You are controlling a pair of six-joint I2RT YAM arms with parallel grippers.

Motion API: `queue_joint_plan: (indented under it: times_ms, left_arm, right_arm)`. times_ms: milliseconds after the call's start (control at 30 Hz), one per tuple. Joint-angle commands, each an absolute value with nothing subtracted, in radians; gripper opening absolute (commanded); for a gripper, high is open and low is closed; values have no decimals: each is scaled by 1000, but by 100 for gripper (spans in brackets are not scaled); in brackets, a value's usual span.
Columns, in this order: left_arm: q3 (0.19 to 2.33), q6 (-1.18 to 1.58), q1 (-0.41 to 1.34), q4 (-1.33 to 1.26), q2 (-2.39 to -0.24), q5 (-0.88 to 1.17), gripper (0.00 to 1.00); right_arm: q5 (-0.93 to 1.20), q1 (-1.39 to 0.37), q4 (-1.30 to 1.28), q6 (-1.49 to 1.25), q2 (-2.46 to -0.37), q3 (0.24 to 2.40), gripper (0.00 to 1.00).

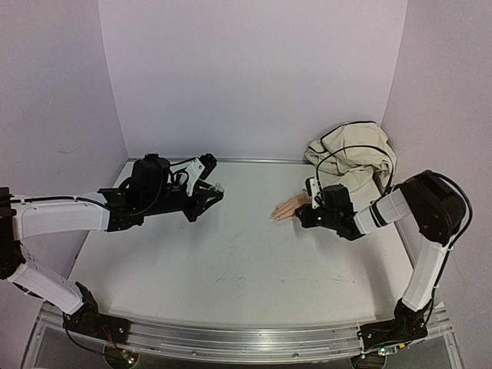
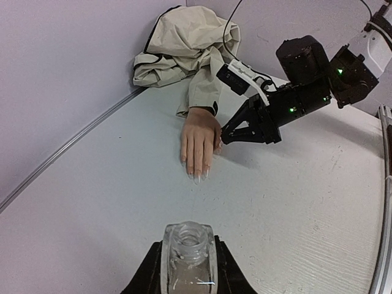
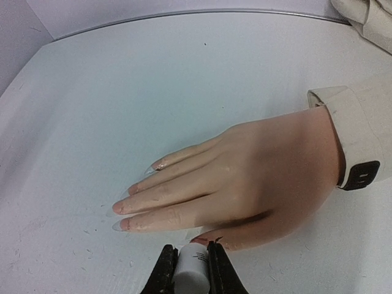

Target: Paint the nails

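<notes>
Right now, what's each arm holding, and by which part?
Left gripper: jaws clamp a clear bottle by its body, below the open neck. Right gripper: jaws clamp a white cylinder by its sides.

Two arms (image 1: pixel 54 215), each with one gripper. One mannequin hand (image 3: pixel 257 177) lies just ahead of the right gripper (image 3: pixel 191 263), with four long nails (image 3: pixel 117 225) showing. One white cap (image 3: pixel 191 275) sits clamped between that gripper's fingers, and one clear bottle (image 2: pixel 188 245) between those of the left gripper (image 1: pixel 215 189). One beige garment (image 1: pixel 354 154) and one dark wrist band (image 3: pixel 359 176) lie beyond the right gripper.

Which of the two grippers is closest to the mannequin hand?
The right gripper, holding a white cylinder at the mannequin hand's thumb; the left gripper holds a clear bottle, well apart.
</notes>
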State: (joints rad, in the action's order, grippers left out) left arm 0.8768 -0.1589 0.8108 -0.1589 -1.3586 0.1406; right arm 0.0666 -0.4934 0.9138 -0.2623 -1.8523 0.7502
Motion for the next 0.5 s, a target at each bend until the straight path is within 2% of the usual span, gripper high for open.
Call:
queue_joint_plan:
  times_ms: [0,467]
  left_arm:
    - [905,-172,815,-216,-1323,157,0]
    - [906,-174,815,-216,-1321,156,0]
  right_arm:
    - [86,-498,944,-264,-1873,785,0]
    - [124,-498,946,-264,-1881,792,0]
